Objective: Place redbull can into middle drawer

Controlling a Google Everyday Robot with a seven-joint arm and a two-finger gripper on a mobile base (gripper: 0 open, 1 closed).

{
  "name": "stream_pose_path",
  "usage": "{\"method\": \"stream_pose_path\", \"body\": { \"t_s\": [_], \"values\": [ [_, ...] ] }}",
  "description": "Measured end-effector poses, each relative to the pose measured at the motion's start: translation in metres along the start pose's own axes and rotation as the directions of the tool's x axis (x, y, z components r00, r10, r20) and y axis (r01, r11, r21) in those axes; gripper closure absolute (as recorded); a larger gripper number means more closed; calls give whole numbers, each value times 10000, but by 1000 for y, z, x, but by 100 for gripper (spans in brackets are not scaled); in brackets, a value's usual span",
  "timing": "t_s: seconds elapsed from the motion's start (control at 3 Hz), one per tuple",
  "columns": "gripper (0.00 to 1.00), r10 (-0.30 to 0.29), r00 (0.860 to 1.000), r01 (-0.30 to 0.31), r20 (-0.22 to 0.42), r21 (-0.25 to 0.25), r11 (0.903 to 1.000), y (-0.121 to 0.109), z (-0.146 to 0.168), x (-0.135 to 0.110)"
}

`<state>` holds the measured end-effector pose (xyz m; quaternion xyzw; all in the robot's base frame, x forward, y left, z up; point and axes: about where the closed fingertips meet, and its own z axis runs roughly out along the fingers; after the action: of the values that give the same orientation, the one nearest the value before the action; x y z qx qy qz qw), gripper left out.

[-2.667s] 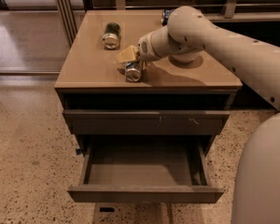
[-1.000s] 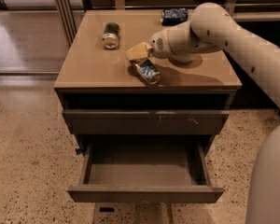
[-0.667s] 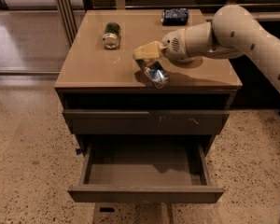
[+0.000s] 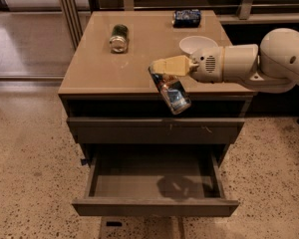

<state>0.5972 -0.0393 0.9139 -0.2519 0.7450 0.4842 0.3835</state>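
You are in what looks like an office or lab common area: speckled terrazzo floor (image 4: 30, 148), metal-framed glass partition (image 4: 70, 9), a drawer desk (image 4: 89, 68), your tool (image 4: 158, 67) gripping a can (image 4: 173, 93) at its front edge.

Green can (image 4: 119, 38), blue can (image 4: 186, 17), bowl (image 4: 196, 44) on tabletop (image 4: 102, 67)

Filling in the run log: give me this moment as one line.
claw: shut on redbull can, over cabinet front edge | can: tilted, airborne | middle drawer: open, can not inside
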Motion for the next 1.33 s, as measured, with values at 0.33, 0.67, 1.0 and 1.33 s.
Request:
{"method": "stream_pose_path", "body": {
  "t_s": [0.33, 0.67, 1.0, 1.33],
  "values": [
    [100, 970, 9937, -967, 555, -91, 9953, 25, -18, 29],
    [100, 976, 9941, -965, 471, -254, 9950, 25, -10, 36],
    [100, 1132, 9877, -1110, 1081, -262, 9935, 28, -5, 57],
    [100, 1523, 9645, -1609, 2158, 228, 9867, 21, -4, 112]
  ]
}}
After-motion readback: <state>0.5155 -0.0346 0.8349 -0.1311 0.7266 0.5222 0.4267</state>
